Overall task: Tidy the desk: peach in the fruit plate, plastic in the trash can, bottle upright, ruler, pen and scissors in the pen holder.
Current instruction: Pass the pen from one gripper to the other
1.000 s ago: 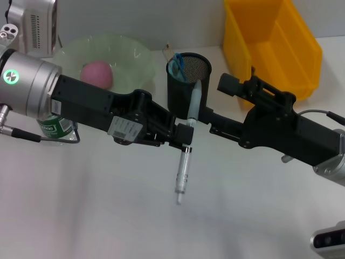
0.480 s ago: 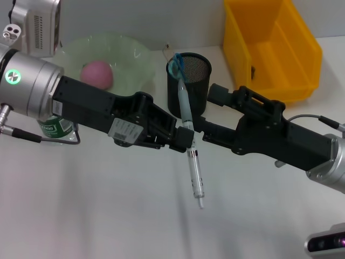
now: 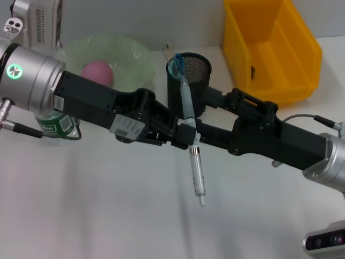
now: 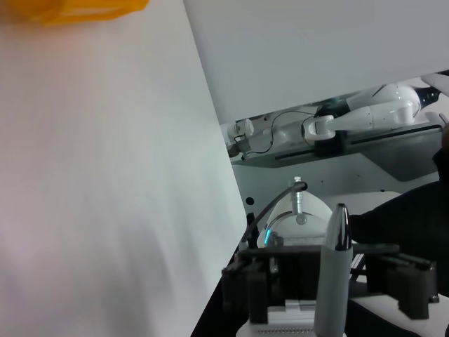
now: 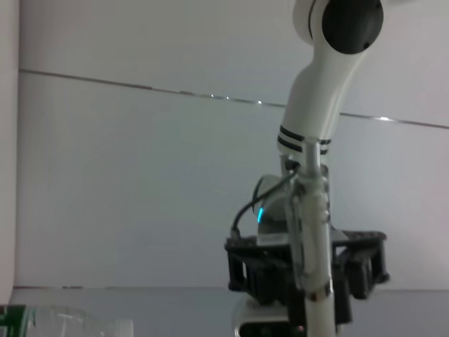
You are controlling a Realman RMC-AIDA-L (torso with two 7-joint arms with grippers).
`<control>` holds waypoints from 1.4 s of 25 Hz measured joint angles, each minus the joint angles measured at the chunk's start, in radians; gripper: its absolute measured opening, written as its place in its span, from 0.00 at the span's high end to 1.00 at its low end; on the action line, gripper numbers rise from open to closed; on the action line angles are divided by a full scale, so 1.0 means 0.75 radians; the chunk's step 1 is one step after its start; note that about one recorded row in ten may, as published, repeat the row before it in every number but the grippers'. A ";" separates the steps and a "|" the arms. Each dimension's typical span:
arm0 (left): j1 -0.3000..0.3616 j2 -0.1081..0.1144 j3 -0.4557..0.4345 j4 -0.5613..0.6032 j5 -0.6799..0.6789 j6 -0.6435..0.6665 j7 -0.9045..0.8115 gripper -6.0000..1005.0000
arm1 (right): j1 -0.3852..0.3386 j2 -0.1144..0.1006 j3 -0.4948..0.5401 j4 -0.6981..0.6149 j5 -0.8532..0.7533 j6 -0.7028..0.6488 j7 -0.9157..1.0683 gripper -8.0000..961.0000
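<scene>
A clear pen (image 3: 193, 151) hangs tilted above the table, tip up, its top end in front of the black mesh pen holder (image 3: 197, 97). My left gripper (image 3: 186, 136) is shut on the pen's middle. From the other side my right gripper (image 3: 201, 133) sits open, with a finger on either side of the pen (image 4: 332, 281). Blue scissors handles (image 3: 175, 65) stick out of the holder. The pink peach (image 3: 97, 73) lies in the green fruit plate (image 3: 126, 51). A green-labelled bottle (image 3: 54, 125) stands behind my left arm. The ruler is out of view.
The yellow bin (image 3: 272, 46) stands at the back right, just beyond my right arm. Both forearms cross the table's middle. White tabletop (image 3: 108, 210) lies in front of them. A white device (image 3: 35, 21) sits at the back left.
The pen has swung from leaning right at the top to leaning left. My right gripper has slid left until it reaches the pen. My left arm shifted only slightly.
</scene>
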 joint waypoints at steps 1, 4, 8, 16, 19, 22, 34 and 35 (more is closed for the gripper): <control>-0.003 0.000 0.000 0.000 0.000 0.000 0.000 0.87 | 0.002 0.000 -0.001 0.000 -0.004 0.000 0.000 0.22; -0.006 -0.002 0.000 -0.001 0.000 -0.001 0.002 0.87 | 0.008 0.000 -0.009 0.001 -0.009 0.001 -0.001 0.22; -0.008 -0.002 0.002 -0.004 0.000 -0.001 0.004 0.87 | 0.015 0.001 -0.014 0.012 -0.011 0.001 -0.001 0.23; -0.009 -0.001 0.002 -0.014 0.000 -0.001 0.015 0.87 | 0.020 0.003 -0.016 0.017 -0.015 0.003 -0.001 0.28; -0.009 -0.001 0.002 -0.014 0.000 0.000 0.015 0.87 | 0.020 0.003 -0.016 0.017 -0.021 0.004 -0.002 0.33; -0.009 -0.002 0.002 -0.014 0.000 0.000 0.017 0.87 | 0.020 0.005 -0.016 0.017 -0.026 0.005 -0.011 0.38; -0.008 -0.006 0.003 -0.014 0.000 0.002 0.018 0.87 | 0.021 0.006 -0.040 0.019 -0.026 0.006 -0.019 0.73; -0.008 -0.006 0.004 -0.015 0.001 0.003 0.019 0.87 | 0.021 0.007 -0.043 0.019 -0.026 0.005 -0.019 0.74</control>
